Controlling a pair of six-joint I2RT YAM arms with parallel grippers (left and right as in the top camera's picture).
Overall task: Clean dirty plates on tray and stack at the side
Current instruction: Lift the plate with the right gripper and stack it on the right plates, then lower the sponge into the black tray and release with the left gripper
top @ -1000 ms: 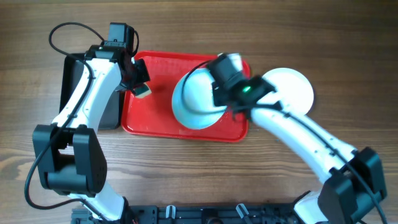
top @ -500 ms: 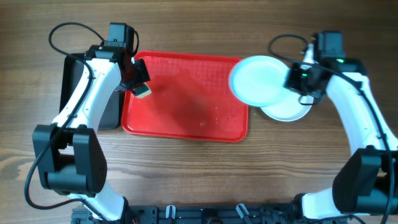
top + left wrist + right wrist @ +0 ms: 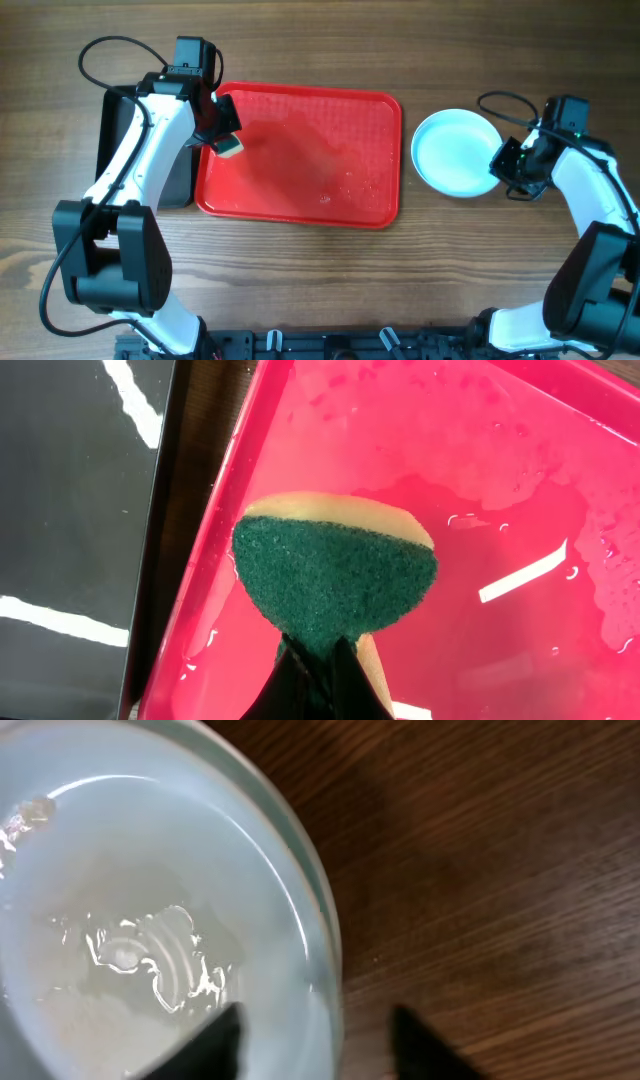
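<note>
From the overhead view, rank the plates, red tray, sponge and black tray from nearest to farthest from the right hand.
1. The plates, on the right side, with the right hand at their rim.
2. The red tray, in the middle of the table.
3. The sponge, over the red tray's left edge.
4. The black tray, at the far left.

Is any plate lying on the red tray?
No, the red tray is bare of plates; the plates sit on the table beside it.

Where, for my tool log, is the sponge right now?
Overhead, the sponge is gripped in the left hand over the red tray, at its left edge near the far corner, beside the black tray.
</note>
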